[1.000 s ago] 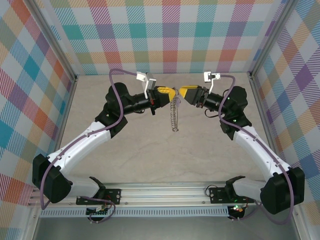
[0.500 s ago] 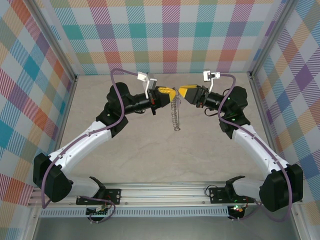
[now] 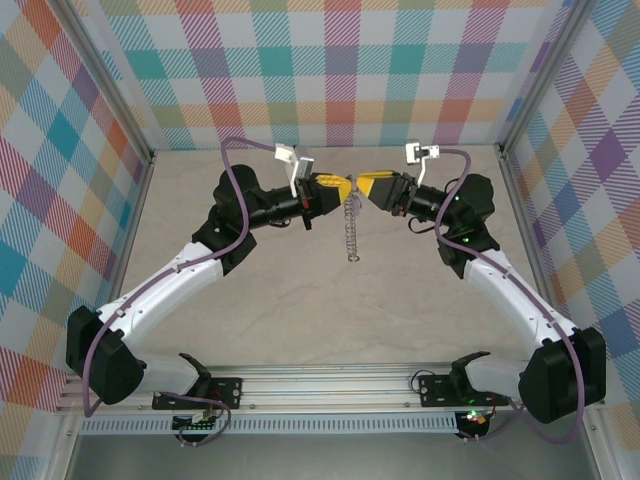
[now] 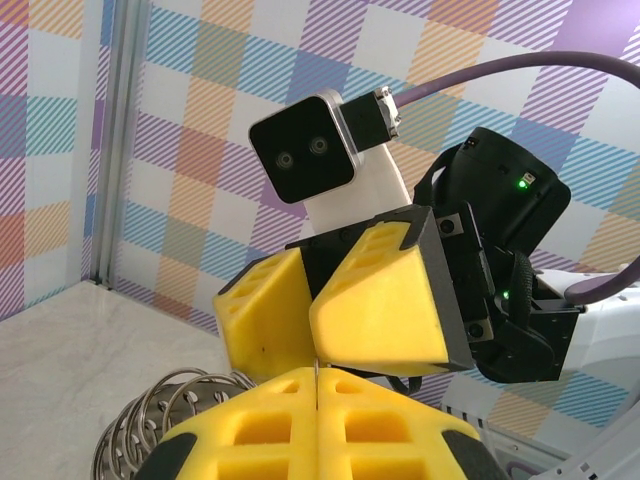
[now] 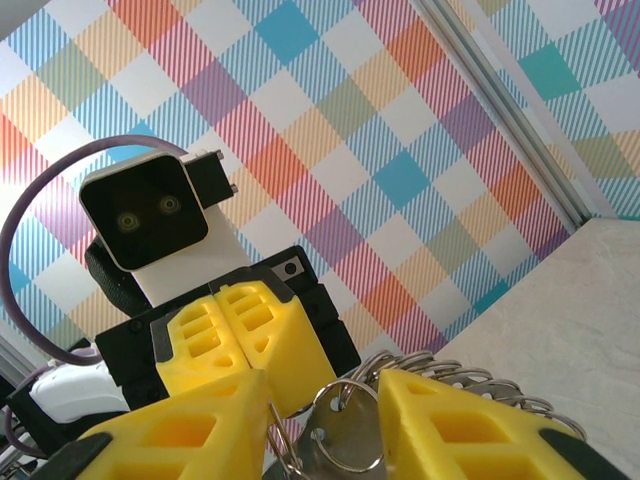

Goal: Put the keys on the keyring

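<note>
The left gripper [image 3: 343, 184] is pressed together on the top of the keyring [image 3: 350, 230], which is hung above the table [image 3: 300, 310] toward its far edge. The right gripper [image 5: 325, 400] is spread around a small ring [image 5: 345, 432]; whether that is pinched cannot be told. A metal tab [image 5: 318, 455] beside it is possibly the key, so threading is judged unfinished. No writing can be read.

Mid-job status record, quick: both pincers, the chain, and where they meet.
left pincer: shut on the keyring, raised over the table
right pincer: tip to tip with the left pincer; fingers apart, small metal ring in the gap; grip unclear
keyring: chain hangs down from the meeting point
</note>
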